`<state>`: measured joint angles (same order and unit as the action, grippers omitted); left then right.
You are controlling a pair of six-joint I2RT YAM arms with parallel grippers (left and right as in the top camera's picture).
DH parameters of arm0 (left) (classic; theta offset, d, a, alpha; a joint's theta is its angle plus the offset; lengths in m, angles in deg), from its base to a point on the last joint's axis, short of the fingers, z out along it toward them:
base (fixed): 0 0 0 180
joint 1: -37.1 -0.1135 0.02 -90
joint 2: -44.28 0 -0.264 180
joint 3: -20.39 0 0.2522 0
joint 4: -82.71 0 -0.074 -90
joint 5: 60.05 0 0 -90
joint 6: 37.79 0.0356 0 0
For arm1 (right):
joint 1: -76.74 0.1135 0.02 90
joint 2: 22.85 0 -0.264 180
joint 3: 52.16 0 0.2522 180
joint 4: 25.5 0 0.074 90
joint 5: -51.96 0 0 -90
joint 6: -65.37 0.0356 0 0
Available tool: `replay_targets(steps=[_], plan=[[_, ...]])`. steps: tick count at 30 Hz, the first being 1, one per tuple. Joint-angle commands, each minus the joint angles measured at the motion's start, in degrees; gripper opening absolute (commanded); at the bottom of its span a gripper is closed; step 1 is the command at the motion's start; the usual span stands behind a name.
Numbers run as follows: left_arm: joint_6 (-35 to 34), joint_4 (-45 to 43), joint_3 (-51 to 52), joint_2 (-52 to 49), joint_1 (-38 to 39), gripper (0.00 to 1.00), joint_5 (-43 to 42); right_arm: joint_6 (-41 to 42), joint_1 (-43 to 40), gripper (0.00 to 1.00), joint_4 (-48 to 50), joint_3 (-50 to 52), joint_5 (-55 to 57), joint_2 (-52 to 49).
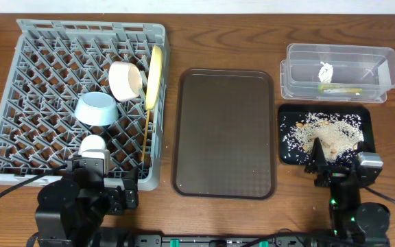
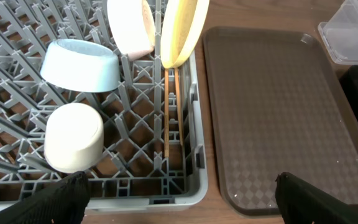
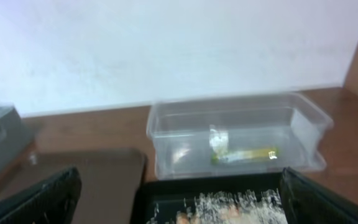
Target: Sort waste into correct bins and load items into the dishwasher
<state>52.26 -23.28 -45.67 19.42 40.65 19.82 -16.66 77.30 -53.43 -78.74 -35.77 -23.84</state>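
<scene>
The large square grey plastic dish rack (image 1: 33,103) holds a round yellow plate (image 1: 155,77) standing on edge at its right side, a cream-white bowl (image 1: 124,81) just beside it, a light blue bowl (image 1: 97,109), a small white cup (image 1: 92,145) and thin wooden chopsticks (image 1: 146,140) lying along the right wall. The clear deep plastic tub (image 1: 389,72) contains a crumpled white tissue (image 1: 325,71) and a green-and-yellow snack wrapper (image 1: 340,88). The shallow black tray (image 1: 365,116) carries rice-like scraps (image 1: 324,130). The left gripper (image 2: 180,183) hangs wide open at the rack's near edge, the cup closest. The right gripper (image 3: 179,177), spread wide and empty, sits at the black tray's near edge
</scene>
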Motion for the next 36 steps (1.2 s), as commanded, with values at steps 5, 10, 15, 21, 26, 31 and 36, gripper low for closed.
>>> replay_targets(steps=[5, 10, 15, 21, 26, 31, 36], plan=[[0.8, 0.2, 0.3, 0.2, 0.1, 0.96, 0.3, -0.8, 0.6, 0.99, 14.7, 8.8, -0.6, 0.7], [0.8, 0.2, 0.3, 0.2, 0.1, 0.96, 0.3, -2.1, 0.7, 0.99, 15.8, 12.5, -0.8, 0.7], [0.8, 0.2, 0.3, 0.2, 0.1, 0.96, 0.3, -7.3, 0.7, 0.99, 9.7, 12.5, -2.8, 0.7], [0.8, 0.2, 0.3, 0.2, 0.1, 0.96, 0.3, -7.2, 0.7, 0.99, 9.9, 12.5, -2.5, 0.7], [0.8, 0.2, 0.3, 0.2, 0.1, 0.96, 0.3, -7.2, 0.7, 0.99, 9.9, 12.5, -2.5, 0.7], [0.8, 0.2, 0.3, 0.2, 0.1, 0.96, 0.3, -7.2, 0.7, 0.99, 9.9, 12.5, -2.5, 0.7], [0.8, 0.2, 0.3, 0.2, 0.1, 0.96, 0.3, -7.2, 0.7, 0.99, 9.9, 12.5, -2.5, 0.7]])
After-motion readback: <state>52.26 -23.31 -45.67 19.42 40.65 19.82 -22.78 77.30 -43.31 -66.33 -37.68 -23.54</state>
